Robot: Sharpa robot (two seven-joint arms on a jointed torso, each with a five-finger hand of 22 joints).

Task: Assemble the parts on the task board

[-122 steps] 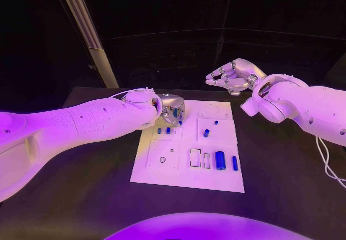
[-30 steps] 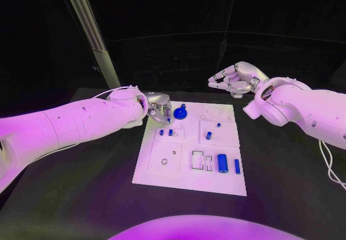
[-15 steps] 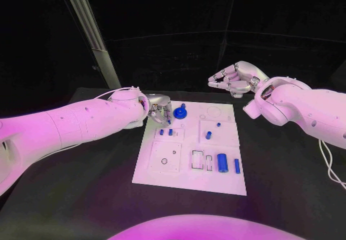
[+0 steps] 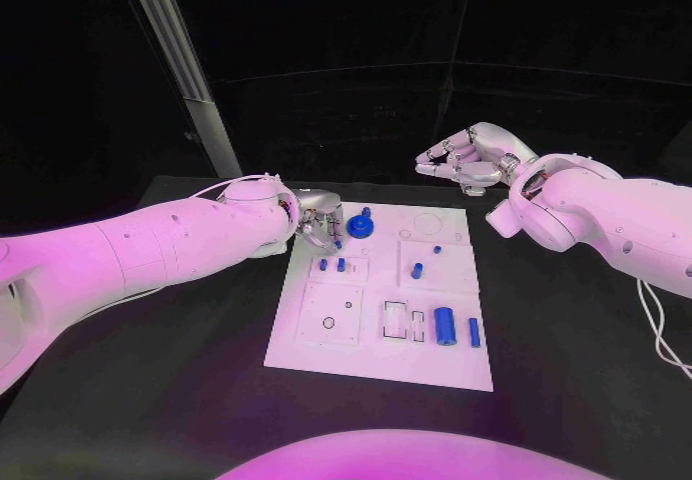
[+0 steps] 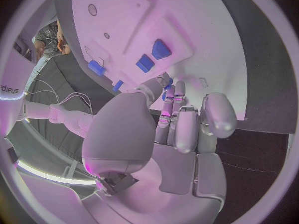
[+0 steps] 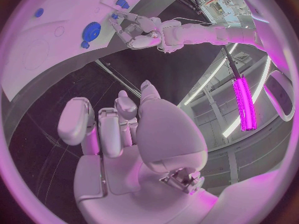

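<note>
Left hand (image 4: pixel 320 228) holding a small blue part beside blue gear (image 4: pixel 359 226), right hand (image 4: pixel 469 155) curled (holding nothing)

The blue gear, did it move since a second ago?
No. The blue gear sits at the same far-left spot on the task board, beside the left hand.

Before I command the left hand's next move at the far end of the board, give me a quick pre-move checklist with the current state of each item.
1. Left hand sits at the far left corner of the task board: ok.
2. Blue gear lies on the board just beside the left hand's fingers, apart from them: ok.
3. Left hand holds a part: ok; the fingers are closed on a small blue part.
4. Right hand is raised beyond the board's far edge, holding nothing, out of the way: ok.
5. Large blue cylinder lies on the near right area: ok.
6. Gear seated on its post: cannot tell.
</note>
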